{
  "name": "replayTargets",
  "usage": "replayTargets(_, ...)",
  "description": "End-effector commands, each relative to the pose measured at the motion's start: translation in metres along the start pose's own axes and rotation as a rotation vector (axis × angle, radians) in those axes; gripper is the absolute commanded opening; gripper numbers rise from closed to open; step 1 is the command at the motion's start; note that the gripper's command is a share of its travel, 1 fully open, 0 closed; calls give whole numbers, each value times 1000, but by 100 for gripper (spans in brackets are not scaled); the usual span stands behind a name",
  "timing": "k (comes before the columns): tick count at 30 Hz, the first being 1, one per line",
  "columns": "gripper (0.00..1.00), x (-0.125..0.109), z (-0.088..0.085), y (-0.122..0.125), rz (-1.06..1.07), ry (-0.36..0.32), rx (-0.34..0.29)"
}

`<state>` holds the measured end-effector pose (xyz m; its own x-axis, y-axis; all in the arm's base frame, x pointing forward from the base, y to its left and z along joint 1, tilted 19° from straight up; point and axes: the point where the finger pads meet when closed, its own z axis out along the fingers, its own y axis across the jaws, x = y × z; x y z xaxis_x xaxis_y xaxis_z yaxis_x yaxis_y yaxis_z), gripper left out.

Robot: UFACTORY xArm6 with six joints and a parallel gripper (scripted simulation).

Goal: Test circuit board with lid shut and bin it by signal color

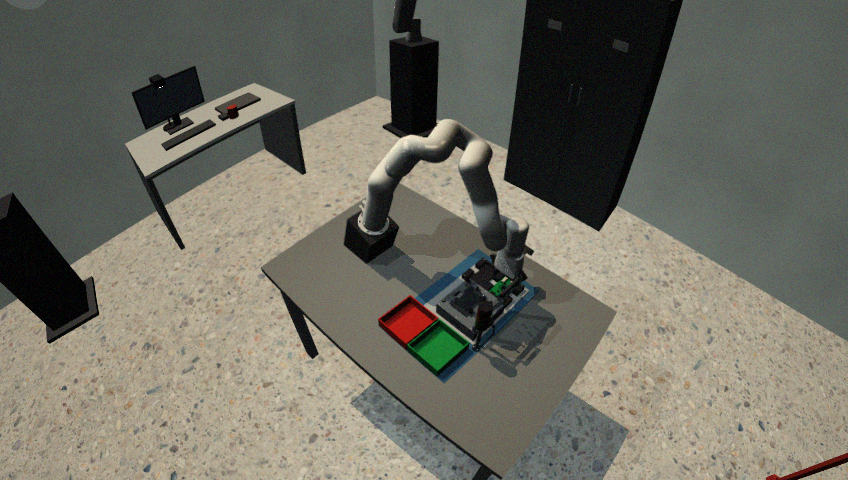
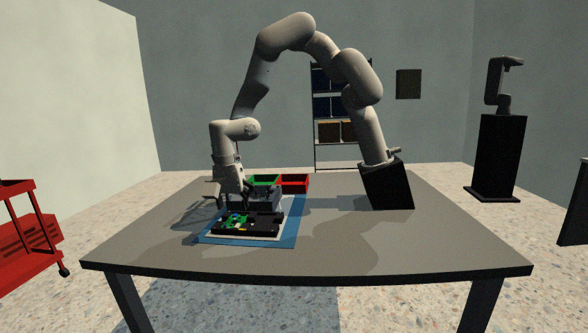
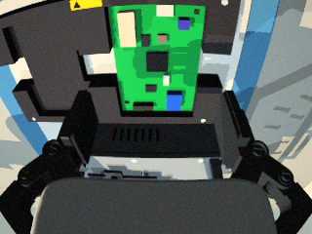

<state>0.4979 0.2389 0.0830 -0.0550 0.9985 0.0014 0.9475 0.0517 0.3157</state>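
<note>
Kinova Gen3-style arm point(image 2: 288, 39): arched high from its base, forearm dropping near-vertical, wrist point(image 2: 225, 142) pointing down; gripper point(image 3: 156, 132) low, fingers spread to full width, nothing held between them.

Grey table point(image 2: 371, 247) under blue mat point(image 2: 293, 231)
</note>
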Motion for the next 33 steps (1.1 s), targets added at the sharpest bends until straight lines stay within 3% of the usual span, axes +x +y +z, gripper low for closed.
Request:
replayTargets(1,100,1,1,2,0,2,-4)
replayTargets(14,100,1,32,2,0,2,-4)
replayTargets(33,100,1,38,2,0,2,-4)
